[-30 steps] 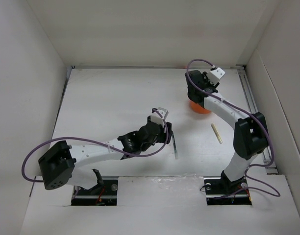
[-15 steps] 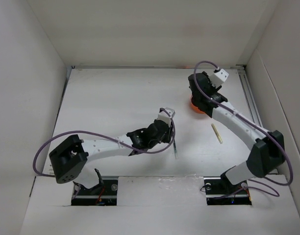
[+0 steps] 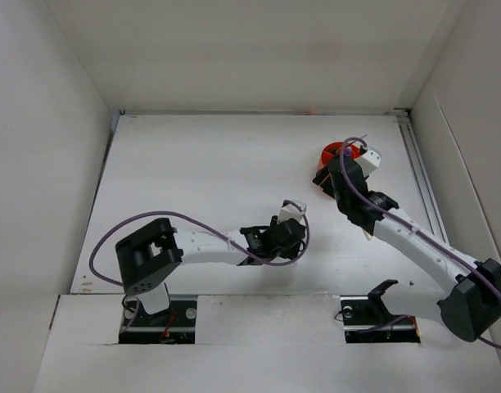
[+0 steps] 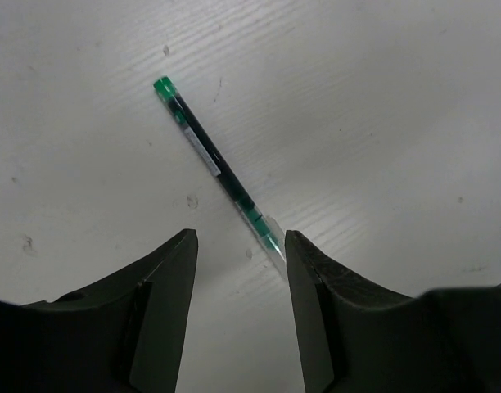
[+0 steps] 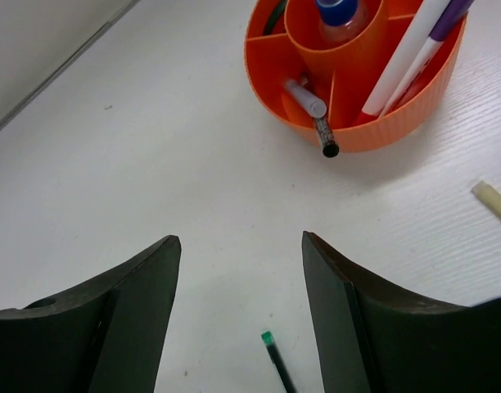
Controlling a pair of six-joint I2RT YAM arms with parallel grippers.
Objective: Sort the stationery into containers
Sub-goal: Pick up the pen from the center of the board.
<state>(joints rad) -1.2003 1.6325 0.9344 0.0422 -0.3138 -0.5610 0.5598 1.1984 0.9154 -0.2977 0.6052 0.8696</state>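
A green-capped dark pen (image 4: 218, 164) lies flat on the white table, its clear tip just ahead of my left gripper (image 4: 239, 241), which is open, empty and hovering above it. The pen's green end also shows in the right wrist view (image 5: 268, 338). The orange holder (image 5: 398, 123) holds the blue-capped bottle (image 5: 336, 12) in its inner ring, a white and purple marker (image 5: 410, 53) and a grey-tipped dark pen (image 5: 312, 115). My right gripper (image 5: 241, 241) is open and empty, on the near side of the holder (image 3: 332, 152).
A pale yellow stick (image 5: 496, 205) lies on the table to the right of the holder. White walls enclose the table on the left, back and right. In the top view the left gripper (image 3: 293, 229) and right gripper (image 3: 331, 176) are fairly close together.
My right gripper has drawn back from above the holder toward the near side, uncovering it. My left gripper has moved right and nearer, over the green pen.
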